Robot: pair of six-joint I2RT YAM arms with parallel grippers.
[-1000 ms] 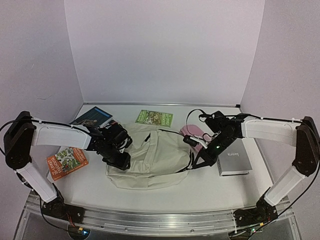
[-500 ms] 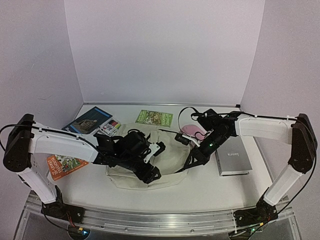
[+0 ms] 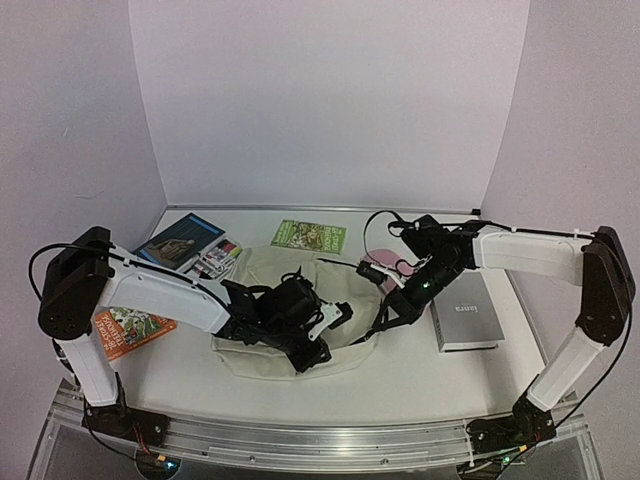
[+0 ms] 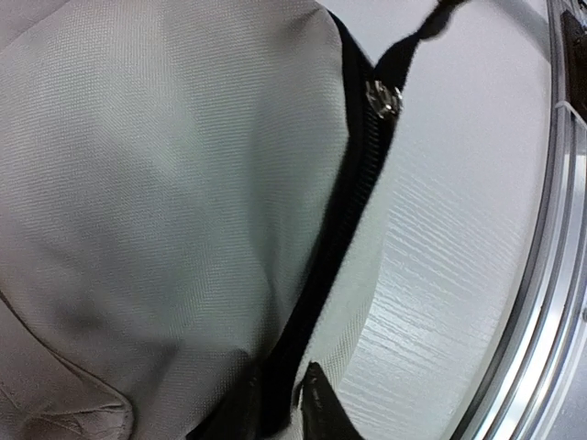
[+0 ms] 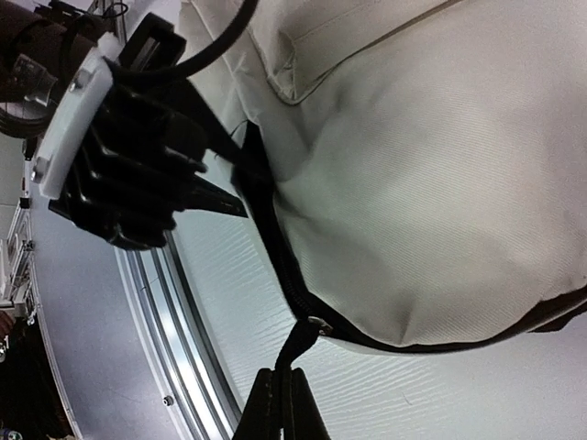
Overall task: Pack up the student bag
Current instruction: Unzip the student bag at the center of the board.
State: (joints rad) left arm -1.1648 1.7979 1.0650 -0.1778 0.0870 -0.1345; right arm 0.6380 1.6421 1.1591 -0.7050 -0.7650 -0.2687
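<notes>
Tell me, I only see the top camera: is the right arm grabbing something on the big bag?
Observer: Yes. Its wrist camera shows the right gripper shut on a black pull strap at the student bag's zipper.
Operator: Is there a metal bit?
Observer: Yes, the left wrist camera shows a silver slider where that strap meets the zipper.
Operator: Is the left gripper pinching too?
Observer: Its fingertips sit right at the zipper line, but I cannot tell whether they clamp it.
</notes>
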